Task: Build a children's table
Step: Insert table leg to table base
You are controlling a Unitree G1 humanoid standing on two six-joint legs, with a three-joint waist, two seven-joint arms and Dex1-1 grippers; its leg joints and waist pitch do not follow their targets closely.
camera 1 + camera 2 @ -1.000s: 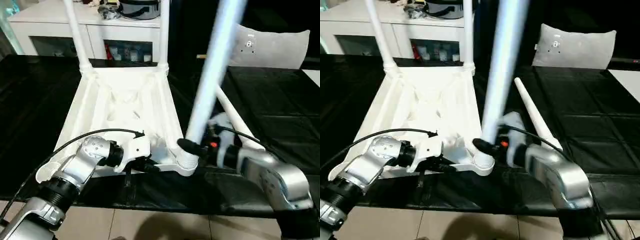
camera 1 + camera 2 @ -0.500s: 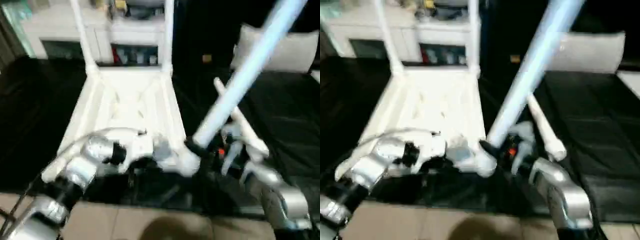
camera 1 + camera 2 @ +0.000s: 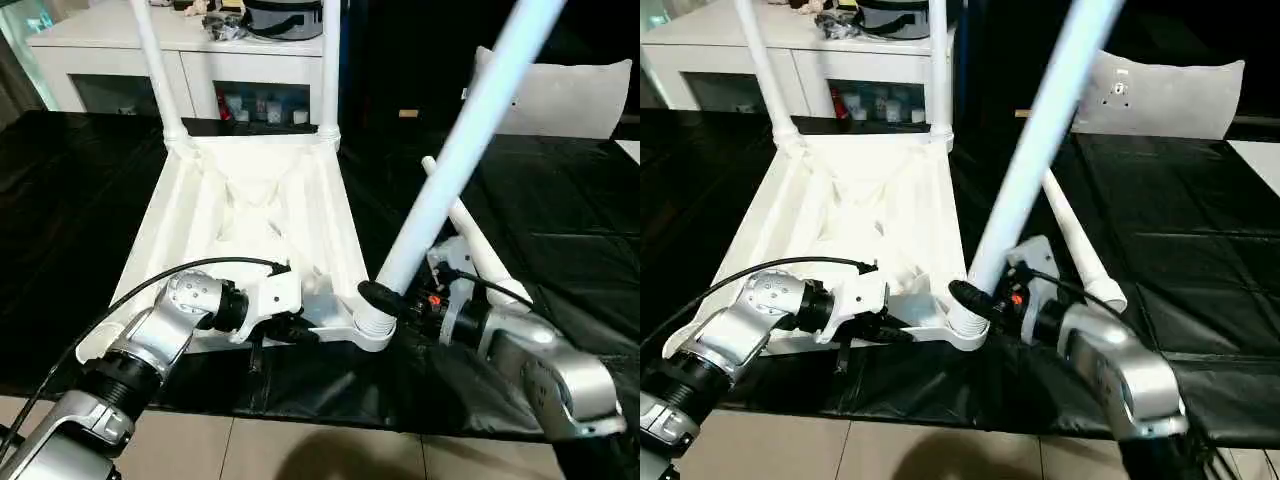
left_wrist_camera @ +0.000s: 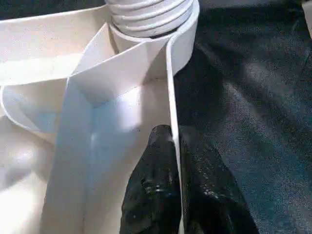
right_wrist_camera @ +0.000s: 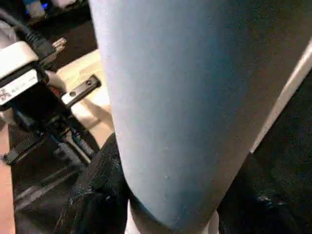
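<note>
Left fingers (image 4: 161, 185) are pinched tight on the thin near rim of the upturned table top (image 3: 250, 215), one black tip each side of the wall. Right fingers (image 5: 102, 190) are closed around the base of a leg (image 3: 455, 160), which leans up and away from the near right corner socket (image 3: 372, 325). The left gripper (image 3: 285, 330) sits just beside that socket. Two legs (image 3: 155, 65) stand in the far sockets; a fourth leg (image 3: 470, 245) lies on the black-covered worktop (image 3: 560, 220) behind the right gripper (image 3: 385, 298). A wrist sticker shows in the right wrist view, its print unreadable.
</note>
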